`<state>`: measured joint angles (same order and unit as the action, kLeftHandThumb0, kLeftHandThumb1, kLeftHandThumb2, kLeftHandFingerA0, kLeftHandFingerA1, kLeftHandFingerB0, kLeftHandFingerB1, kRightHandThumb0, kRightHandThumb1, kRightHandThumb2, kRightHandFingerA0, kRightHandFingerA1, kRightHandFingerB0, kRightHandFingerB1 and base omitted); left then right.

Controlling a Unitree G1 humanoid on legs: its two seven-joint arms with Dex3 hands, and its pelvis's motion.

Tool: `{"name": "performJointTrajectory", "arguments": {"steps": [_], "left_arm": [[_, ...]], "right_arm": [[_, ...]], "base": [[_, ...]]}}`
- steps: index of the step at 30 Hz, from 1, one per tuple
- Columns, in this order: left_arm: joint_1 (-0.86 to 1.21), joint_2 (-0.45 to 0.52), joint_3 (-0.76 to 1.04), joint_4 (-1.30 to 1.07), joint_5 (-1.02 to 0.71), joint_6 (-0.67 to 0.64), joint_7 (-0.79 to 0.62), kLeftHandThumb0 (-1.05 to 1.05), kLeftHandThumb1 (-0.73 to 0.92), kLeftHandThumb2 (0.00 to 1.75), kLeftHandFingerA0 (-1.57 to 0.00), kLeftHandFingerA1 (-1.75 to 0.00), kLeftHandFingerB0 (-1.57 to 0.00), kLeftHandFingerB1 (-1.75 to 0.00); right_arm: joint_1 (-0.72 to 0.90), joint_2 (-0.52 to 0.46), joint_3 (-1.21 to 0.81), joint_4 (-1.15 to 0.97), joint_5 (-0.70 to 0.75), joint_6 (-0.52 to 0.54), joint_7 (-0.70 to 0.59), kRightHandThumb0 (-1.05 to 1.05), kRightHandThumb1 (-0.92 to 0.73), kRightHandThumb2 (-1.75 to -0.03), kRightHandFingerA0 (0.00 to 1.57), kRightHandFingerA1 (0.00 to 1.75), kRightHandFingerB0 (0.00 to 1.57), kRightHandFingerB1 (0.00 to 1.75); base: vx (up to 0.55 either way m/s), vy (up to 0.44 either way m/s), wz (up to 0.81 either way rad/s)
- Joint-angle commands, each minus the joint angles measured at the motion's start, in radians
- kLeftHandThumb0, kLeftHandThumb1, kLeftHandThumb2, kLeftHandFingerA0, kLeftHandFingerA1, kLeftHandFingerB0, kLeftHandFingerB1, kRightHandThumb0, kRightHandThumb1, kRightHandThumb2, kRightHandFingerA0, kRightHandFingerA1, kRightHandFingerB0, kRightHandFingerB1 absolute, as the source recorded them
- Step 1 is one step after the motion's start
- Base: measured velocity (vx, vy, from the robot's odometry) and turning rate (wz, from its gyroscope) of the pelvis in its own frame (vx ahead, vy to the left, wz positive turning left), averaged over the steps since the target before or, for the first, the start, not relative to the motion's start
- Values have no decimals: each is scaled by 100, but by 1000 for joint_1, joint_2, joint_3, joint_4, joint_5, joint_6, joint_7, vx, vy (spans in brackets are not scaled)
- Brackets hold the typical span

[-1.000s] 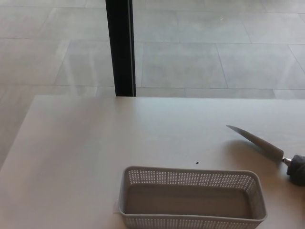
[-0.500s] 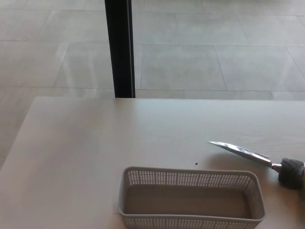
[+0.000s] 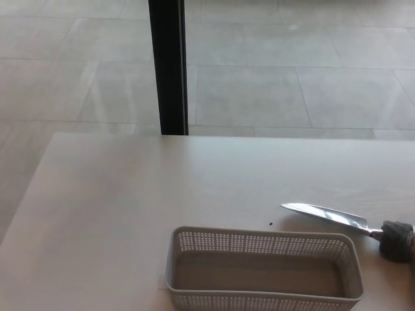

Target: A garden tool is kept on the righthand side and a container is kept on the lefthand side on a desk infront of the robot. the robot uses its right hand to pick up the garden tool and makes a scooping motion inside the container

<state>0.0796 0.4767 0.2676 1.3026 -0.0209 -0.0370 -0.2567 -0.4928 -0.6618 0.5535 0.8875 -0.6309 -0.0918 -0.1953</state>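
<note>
Garden tool [image 3: 337,218]: metal blade pointing left, grip at right frame edge, just beyond the far right corner of the container [image 3: 262,271]. Container is a grey perforated basket, near centre of the desk [image 3: 117,194]. Right hand gripping the tool; unclear whether any of the hand itself is visible. Black post [image 3: 168,65] far behind desk.

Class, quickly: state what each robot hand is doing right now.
Left hand: not in view.
Right hand: holding the trowel at the right edge, though whether any of the hand itself is in view is unclear; blade above the basket.
</note>
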Motion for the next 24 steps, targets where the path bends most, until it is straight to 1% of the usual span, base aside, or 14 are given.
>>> {"name": "performJointTrajectory", "arguments": {"steps": [1, 2, 3, 4, 5, 7, 9, 10, 12, 13, 16, 19, 20, 24], "left_arm": [[3, 26, 0, 0, -4, -6, 2, -57, 50, 90, -52, -68, -44, -58], [5, 26, 0, 0, -4, -8, 2, -55, 66, 60, -57, -61, -50, -46], [6, 27, -5, 1, 1, -13, 3, -55, 68, 60, -55, -60, -49, -47], [8, 27, -10, 3, 6, -20, -2, -56, 67, 58, -53, -58, -46, -45], [9, 28, -12, 5, 6, -22, -7, -56, 69, 60, -55, -57, -48, -45], [10, 30, -22, 5, 14, -21, -1, -56, 69, 60, -55, -57, -48, -45], [15, 27, -4, 6, -7, -7, 5, -55, 67, 60, -56, -57, -50, -45], [21, 30, -3, 1, -10, -9, -8, -55, 66, 60, -51, -57, -47, -46], [20, 30, 4, 0, -19, -4, -19, -54, 66, 59, -48, -58, -46, -46], [15, 25, 6, 3, -20, -3, -14, -55, 65, 59, -48, -61, -46, -47], [15, 23, 8, -1, -17, -6, 7, -55, 63, 61, -50, -61, -44, -48], [15, 34, 11, 2, -17, -6, -1, -53, 64, 59, -50, -58, -49, -46], [20, 41, 1, 3, -6, -16, -12, -56, 64, 59, -47, -53, -47, -44], [18, 47, 21, 5, -25, -2, -19, -54, 65, 59, -50, -55, -47, -44]], "right_arm": [[138, 28, -56, 15, 43, -82, -43, -29, -70, -78, 81, 174, 65, 162], [142, 27, -69, 17, 38, -102, -79, -26, -70, -80, 83, 171, 67, 155], [146, 26, -79, 19, 34, -121, -101, -26, -74, -79, 81, 175, 63, 159], [151, 22, -91, 20, 32, -150, -131, -24, -70, -86, 84, 175, 66, 156], [158, 18, -106, 15, 34, -173, -152, -24, -67, -88, 84, 175, 61, 159], [163, 20, -122, 11, 37, -180, -150, -24, -67, -88, 84, 175, 61, 159], [175, 14, -148, 9, 45, -228, -181, -22, -65, -87, 82, 175, 61, 156], [179, 1, -165, -17, 45, -262, -219, -19, -59, -92, 82, 175, 67, 153], [181, -4, -180, -24, 45, -302, -241, -16, -56, -95, 83, 175, 67, 156], [183, -7, -190, -40, 53, -307, -225, -17, -58, -95, 83, 175, 66, 157], [189, -25, -232, -102, 78, -365, -224, -13, -48, -102, 83, 175, 69, 159], [177, -33, -267, -156, 83, -388, -214, -13, -45, -99, 85, 175, 70, 157], [173, -52, -284, -197, 91, -397, -188, -16, -48, -104, 86, 175, 73, 154], [177, -95, -318, -303, 85, -390, -132, -16, -46, -102, 89, 172, 79, 145]], "base": [[0, 0, 0], [0, 0, 0], [0, 0, 0], [0, 0, 0], [0, 0, 0], [0, 0, 0], [0, 0, 0], [0, 0, 0], [0, 0, 0], [0, 0, 0], [0, 0, 0], [0, 0, 0], [0, 0, 0], [0, 0, 0]]}}
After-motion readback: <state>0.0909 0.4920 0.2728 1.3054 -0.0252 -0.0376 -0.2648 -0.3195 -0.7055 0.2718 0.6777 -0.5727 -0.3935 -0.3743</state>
